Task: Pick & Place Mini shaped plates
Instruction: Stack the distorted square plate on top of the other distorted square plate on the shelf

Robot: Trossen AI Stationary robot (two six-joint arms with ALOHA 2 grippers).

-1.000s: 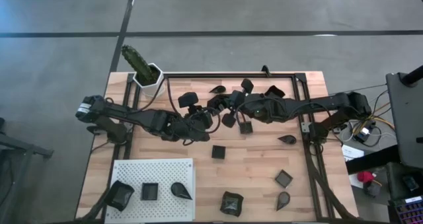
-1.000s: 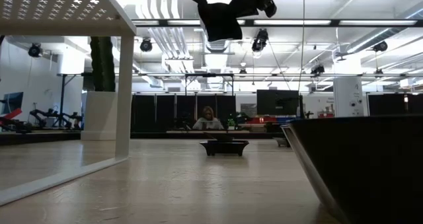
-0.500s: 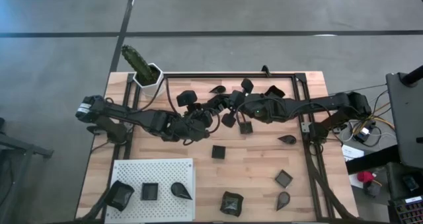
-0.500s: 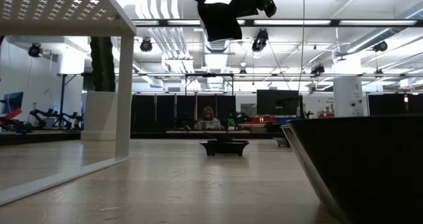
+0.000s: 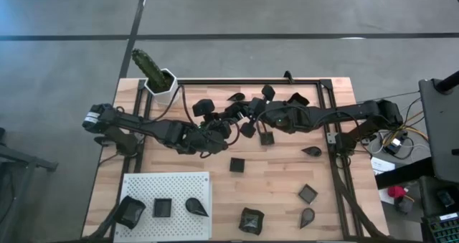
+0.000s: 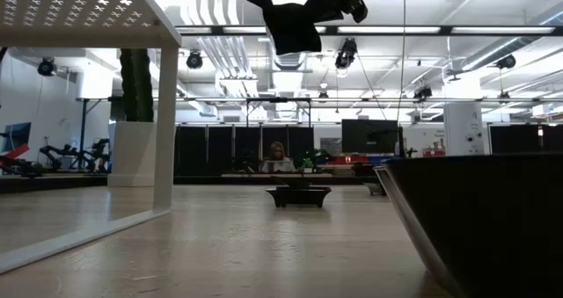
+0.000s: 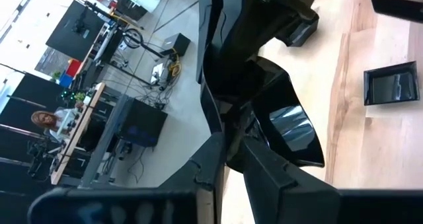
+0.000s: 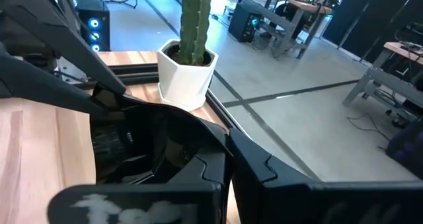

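Above the tabletop (image 5: 280, 173) centre, I see my left hand (image 5: 228, 125) part open around the edge of 1 teardrop plate (image 7: 291, 118); my right hand (image 5: 252, 117), shut, meets it at 3 o'clock.

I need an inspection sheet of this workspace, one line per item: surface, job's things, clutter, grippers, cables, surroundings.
Surface: wooden table with a black frame along its far side.
Job's things: three mini shaped plates on the white perforated board; one square plate alone mid-table; more plates scattered toward the right and bunched under the arms.
Clutter: white hexagonal pot with cactus at the far left corner.
Grippers: left gripper is part open around the edge of a teardrop plate; right gripper is shut, facing the left one; whether it holds anything is unclear.
Cables: a bundle off the table's right edge.
Surroundings: a seated person far behind; workshop desks.
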